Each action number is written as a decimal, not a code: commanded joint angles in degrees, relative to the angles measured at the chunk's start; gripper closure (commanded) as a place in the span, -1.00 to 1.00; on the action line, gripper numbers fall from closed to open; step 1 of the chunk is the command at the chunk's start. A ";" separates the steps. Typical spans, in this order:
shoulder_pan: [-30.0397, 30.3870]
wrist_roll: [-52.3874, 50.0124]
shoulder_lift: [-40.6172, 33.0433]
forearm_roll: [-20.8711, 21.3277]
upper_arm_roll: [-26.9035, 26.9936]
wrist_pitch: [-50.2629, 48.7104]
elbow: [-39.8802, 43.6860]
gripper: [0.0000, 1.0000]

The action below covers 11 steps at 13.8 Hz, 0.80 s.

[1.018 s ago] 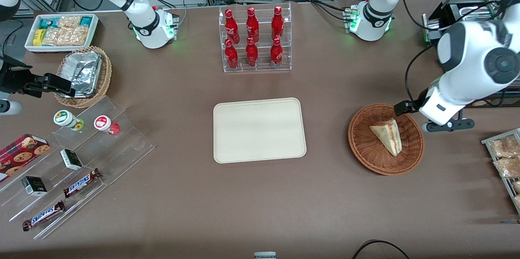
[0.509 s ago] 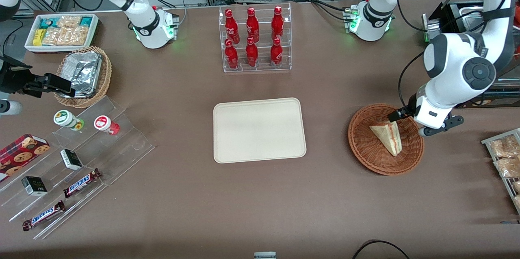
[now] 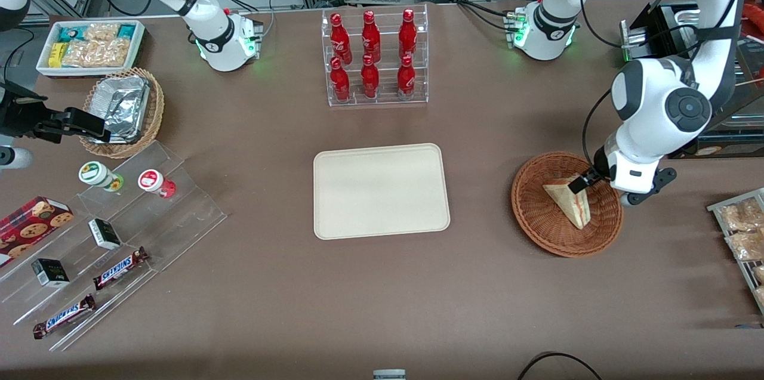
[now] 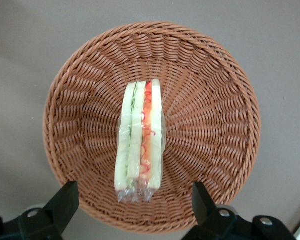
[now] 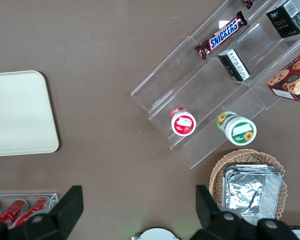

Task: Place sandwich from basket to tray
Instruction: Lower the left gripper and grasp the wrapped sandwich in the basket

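Lowering open gripper (image 4: 132, 200) toward sandwich in basket.

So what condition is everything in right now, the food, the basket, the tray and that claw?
sandwich: wrapped, lying in the basket, not gripped
basket: holds only the sandwich
tray: bare
gripper: open, over the basket, fingers either side of the sandwich's end

sandwich (image 4: 140, 137): you see a wrapped white-bread wedge, green and red-orange filling stripes showing, lying in the basket | basket (image 3: 537, 219): round reddish-brown wicker bowl toward the working arm's end | tray (image 3: 381, 190): flat cream rectangle, mid-table | gripper (image 4: 132, 210): above the sandwich, fingers spread
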 commanded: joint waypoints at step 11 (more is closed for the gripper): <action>-1.09 -2.21 7.61 -0.24 0.15 4.42 -0.25 1.00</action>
